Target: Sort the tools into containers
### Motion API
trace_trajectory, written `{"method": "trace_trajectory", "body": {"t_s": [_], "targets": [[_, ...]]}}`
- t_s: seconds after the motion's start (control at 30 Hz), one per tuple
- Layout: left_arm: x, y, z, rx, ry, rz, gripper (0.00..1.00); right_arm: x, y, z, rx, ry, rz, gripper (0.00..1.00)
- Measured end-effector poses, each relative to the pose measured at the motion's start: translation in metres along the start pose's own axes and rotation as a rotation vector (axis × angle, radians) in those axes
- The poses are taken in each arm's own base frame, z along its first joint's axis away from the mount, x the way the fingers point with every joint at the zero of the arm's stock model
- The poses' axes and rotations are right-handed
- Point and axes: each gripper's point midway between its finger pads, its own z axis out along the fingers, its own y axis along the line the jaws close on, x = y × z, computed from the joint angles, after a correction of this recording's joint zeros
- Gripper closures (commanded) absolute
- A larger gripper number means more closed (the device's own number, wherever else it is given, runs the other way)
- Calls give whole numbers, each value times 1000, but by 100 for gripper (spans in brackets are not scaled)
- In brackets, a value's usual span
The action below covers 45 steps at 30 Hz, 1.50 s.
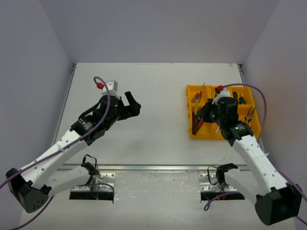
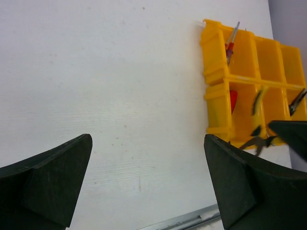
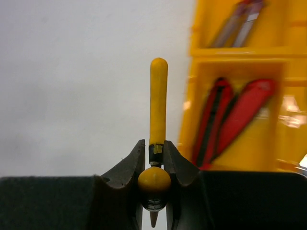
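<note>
My right gripper (image 3: 153, 149) is shut on the yellow-black pliers (image 3: 158, 96), whose yellow handle sticks up between the fingers. It hangs over the left part of the yellow tray (image 1: 189, 91) in the top view. Two red-black utility knives (image 3: 230, 120) lie in the near-left compartment. The held pliers (image 2: 257, 112) also show in the left wrist view, over the tray (image 2: 216, 96). My left gripper (image 1: 133, 106) is open and empty above bare table left of the tray, its fingers (image 2: 57, 167) wide apart.
A red-handled screwdriver (image 2: 230, 43) leans in the far-left compartment. More tools lie in the right compartments (image 1: 248, 114). The table's metal front edge (image 1: 158, 167) runs between the arm bases. Grey walls stand on three sides.
</note>
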Motion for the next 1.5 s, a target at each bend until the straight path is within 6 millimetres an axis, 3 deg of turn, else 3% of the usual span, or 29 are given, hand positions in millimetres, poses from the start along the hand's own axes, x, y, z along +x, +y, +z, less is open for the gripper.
{"method": "trace_trajectory", "body": {"t_s": [0.1,0.2,0.37,0.47,0.63,0.93,1.1,1.27,1.4,1.5], "targets": [[-10,19,-22,-53,-44,31,0,-51,-59,-33,276,-141,10,100],[-12,32,-37,-85,-58,72,0,-79,-107,-59,498,-188,24,100],[3,53,-40,-130,-29,158,0,-87,-181,-73,821,-94,42,100],[17,62,-38,-138,7,194,0,-83,-207,-73,926,-12,31,100],[28,63,-35,-115,45,228,0,-88,-232,-74,1027,35,25,100],[32,57,-35,-68,60,243,0,-89,-272,-44,1095,120,-9,100],[31,56,-38,-60,50,239,0,-95,-284,-31,1099,135,-22,89],[31,56,-38,-62,50,239,0,-93,-287,-28,1072,139,-6,72],[31,57,-37,-65,50,240,0,-90,-288,-26,1067,142,12,37],[31,57,-37,-66,49,240,0,-87,-288,-25,1062,147,24,23]]}}
